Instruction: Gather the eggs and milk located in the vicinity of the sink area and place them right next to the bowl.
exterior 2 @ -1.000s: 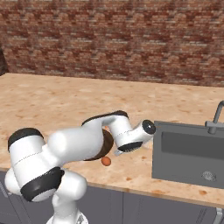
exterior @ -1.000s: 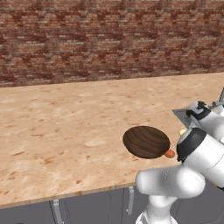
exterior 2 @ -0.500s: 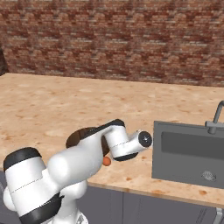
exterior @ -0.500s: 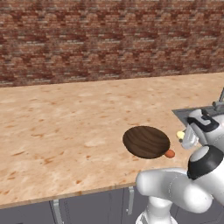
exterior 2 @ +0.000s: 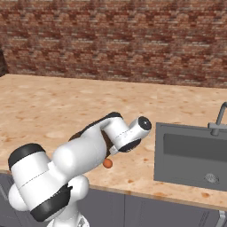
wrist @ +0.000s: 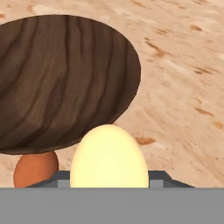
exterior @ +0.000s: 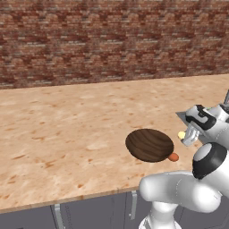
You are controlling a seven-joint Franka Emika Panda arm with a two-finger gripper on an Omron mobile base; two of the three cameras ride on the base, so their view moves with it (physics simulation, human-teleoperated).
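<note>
**Pale egg held beside the bowl, near the counter's front edge**

From the left base camera I saw a broad stretch of bare counter [exterior: 67,120] running left of the gripper [exterior: 183,135], open all the way to the brick wall [exterior: 112,40] behind. The counter's front edge ran close below the bowl [exterior: 149,145], so there was little room toward me. The bowl sat just left of the gripper, and the orange-brown egg [exterior: 173,157] lay on the counter touching the bowl's near right rim, below the gripper.

The gripper itself was closed narrow on the pale egg [exterior: 181,134], which showed as a small yellowish spot at its tip, right of the bowl and above the counter. I could not tell from this camera whether the egg touched the surface.

In the right base camera the arm covered most of the bowl [exterior 2: 82,132]; the orange-brown egg [exterior 2: 107,163] lay just under the wrist, and the sink [exterior 2: 190,155] sat well off to the right, its near left edge bounding the free counter on that side. The tap [exterior 2: 219,119] stood at the sink's far right.

Through the hand camera the pale egg [wrist: 108,158] sat between the fingers with its long axis running up the frame, narrower end toward the bowl [wrist: 61,83]. The bowl's rim lay directly beyond it. The orange-brown egg [wrist: 36,169] was left of the pale one, tucked under the bowl's edge. To the right lay bare counter [wrist: 188,87].
</note>
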